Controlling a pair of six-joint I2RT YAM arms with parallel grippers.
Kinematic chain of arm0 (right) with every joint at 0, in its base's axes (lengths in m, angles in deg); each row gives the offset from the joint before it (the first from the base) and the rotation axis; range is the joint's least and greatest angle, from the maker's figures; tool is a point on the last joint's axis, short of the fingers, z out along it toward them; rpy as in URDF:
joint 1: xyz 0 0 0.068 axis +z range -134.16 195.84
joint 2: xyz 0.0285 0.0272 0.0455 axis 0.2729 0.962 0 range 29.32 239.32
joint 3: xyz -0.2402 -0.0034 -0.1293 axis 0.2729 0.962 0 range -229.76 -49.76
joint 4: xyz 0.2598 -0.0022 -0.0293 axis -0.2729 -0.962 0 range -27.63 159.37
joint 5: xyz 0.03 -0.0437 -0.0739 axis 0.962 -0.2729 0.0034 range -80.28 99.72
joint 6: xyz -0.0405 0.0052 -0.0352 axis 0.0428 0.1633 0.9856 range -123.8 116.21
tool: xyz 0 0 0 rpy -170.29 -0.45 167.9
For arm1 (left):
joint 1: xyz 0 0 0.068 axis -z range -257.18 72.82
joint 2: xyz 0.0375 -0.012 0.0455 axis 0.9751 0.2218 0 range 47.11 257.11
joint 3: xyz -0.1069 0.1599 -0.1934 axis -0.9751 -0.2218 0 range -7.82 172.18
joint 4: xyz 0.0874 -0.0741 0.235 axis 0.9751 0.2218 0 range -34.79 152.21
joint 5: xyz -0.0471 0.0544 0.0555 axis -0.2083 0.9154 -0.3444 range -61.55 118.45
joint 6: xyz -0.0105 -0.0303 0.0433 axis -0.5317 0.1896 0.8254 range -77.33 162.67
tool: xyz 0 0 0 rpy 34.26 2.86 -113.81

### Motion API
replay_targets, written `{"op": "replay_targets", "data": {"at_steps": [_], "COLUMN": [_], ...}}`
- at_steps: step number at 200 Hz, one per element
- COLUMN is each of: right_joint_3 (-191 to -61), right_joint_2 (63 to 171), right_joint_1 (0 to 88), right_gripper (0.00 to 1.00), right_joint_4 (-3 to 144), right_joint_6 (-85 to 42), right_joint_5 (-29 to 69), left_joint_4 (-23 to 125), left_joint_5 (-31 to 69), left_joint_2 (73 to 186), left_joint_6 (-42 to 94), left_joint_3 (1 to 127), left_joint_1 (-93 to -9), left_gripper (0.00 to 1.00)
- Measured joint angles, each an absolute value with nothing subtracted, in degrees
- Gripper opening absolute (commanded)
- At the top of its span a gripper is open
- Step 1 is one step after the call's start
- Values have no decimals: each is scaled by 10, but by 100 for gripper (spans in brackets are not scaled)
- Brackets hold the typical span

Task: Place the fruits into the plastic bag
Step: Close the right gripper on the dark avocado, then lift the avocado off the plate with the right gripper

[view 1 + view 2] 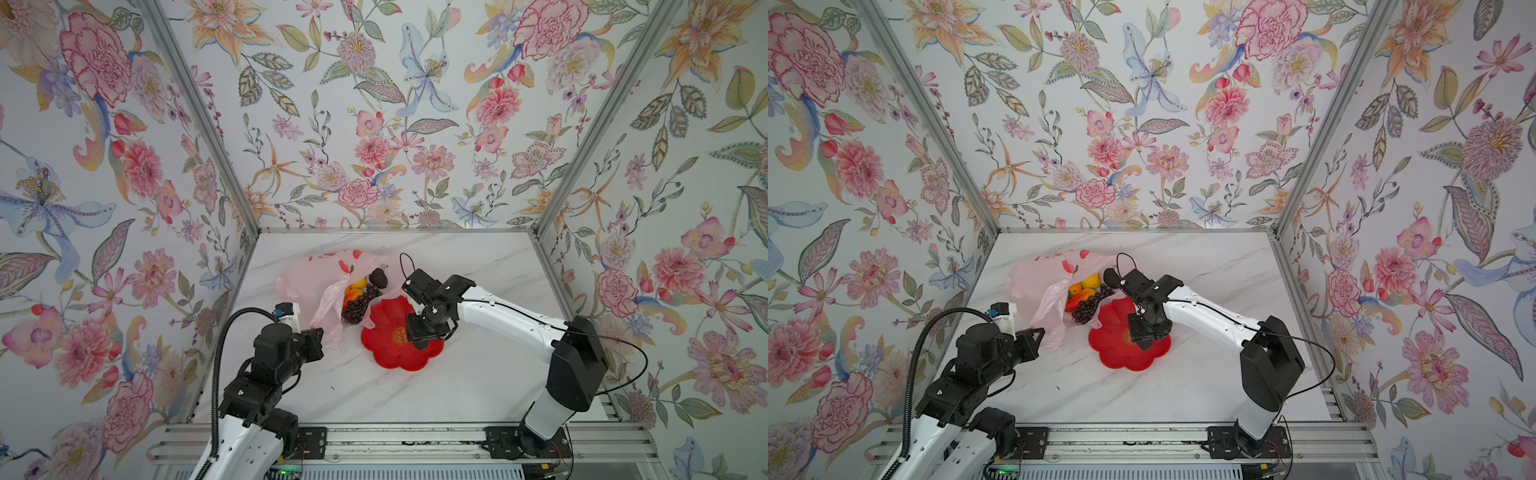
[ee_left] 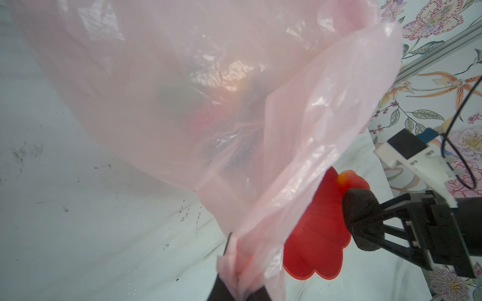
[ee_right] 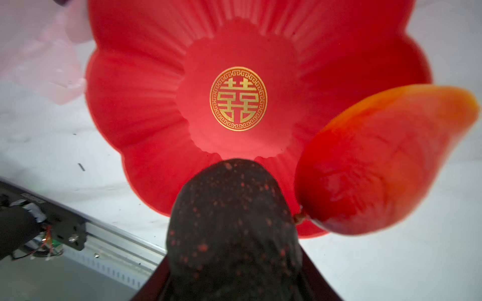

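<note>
1. Left arm (image 1: 245, 451): white shell dotted with small dark holes, black joint blocks, and a thick ribbed black hose (image 1: 215, 374) along it.
2. Right arm (image 1: 509, 318): smooth white links, a bulky black elbow housing (image 1: 575, 365), and a thin black cable (image 1: 646, 363) beside it.
3. Camera mount (image 1: 289, 312): white, with a blue plug.
4. Right gripper (image 2: 365, 221): matte black, with slim open-frame triangular fingers (image 2: 391, 242).
5. Base plates (image 1: 311, 442): black, with screws.
</note>
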State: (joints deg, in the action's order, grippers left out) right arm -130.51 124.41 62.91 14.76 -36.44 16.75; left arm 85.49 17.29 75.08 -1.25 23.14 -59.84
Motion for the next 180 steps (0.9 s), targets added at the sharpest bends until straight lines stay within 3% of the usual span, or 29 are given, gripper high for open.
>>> {"op": "replay_targets", "data": {"at_steps": [73, 147, 168, 180], "right_joint_3": [-1417, -1330, -1328, -1325], "right_joint_2": [1250, 1342, 1374, 1385], "right_joint_1": [620, 630, 628, 628], "right_gripper": [50, 51, 55, 65], "right_joint_4": [187, 299, 298, 298], "right_joint_6": [-417, -470, -472, -471], "right_joint_5": [263, 327, 320, 315], "left_joint_4": [849, 849, 849, 849], "left_joint_5": [171, 171, 171, 171], "left_joint_2": [758, 755, 755, 755], "left_joint_6": [-12, -12, -12, -12], "left_joint_3": [231, 230, 230, 230], "left_joint_1": [-601, -601, -601, -601], "left_gripper": [0, 0, 0, 0]}}
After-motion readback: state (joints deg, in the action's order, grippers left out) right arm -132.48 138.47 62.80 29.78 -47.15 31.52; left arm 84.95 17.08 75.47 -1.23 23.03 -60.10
